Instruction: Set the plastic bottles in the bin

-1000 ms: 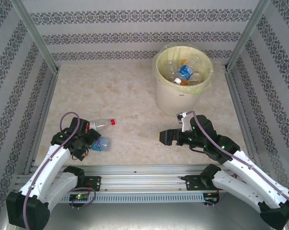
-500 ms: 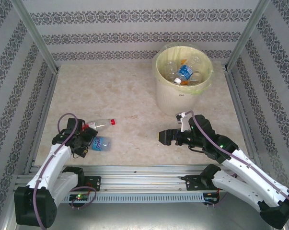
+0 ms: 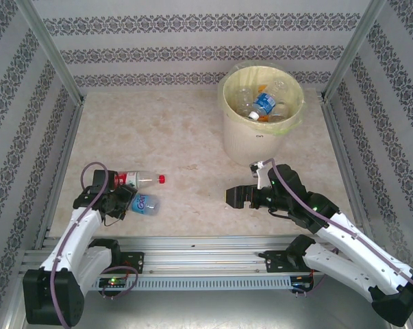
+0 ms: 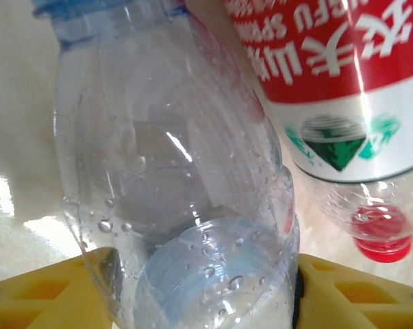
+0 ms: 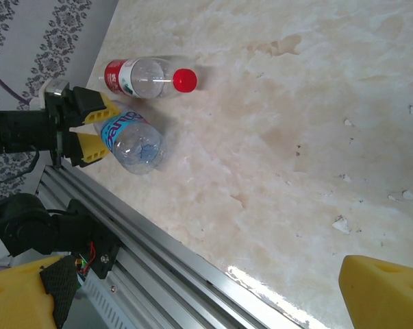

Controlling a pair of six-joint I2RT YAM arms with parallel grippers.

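In the top view, two bottles lie on the marble-pattern table (image 3: 192, 137) at the lower left, just above the aluminium rail (image 3: 206, 243). The left gripper (image 3: 129, 203) is closed on the blue-label bottle (image 3: 144, 203); in the left wrist view its yellow fingers (image 4: 62, 295) press on both sides of the clear body. The red-label bottle (image 3: 139, 179) lies just beside it, toward the top of the frame, and I cannot tell if the two touch. Nothing stands between these bottles and the bin (image 3: 242, 137), which is at the upper right of centre, well apart from them. Several bottles (image 3: 263, 104) lie inside it, partly hidden by its rim and by each other.

The right gripper (image 3: 231, 197) hangs open over bare table near the centre.

In the left wrist view both bottles are cut off by the frame edges. The red-label bottle's long axis runs left to right in the top view, its red cap (image 3: 161, 179) pointing right. The blue-label bottle lies nearly parallel; which end carries its cap is hard to make out.
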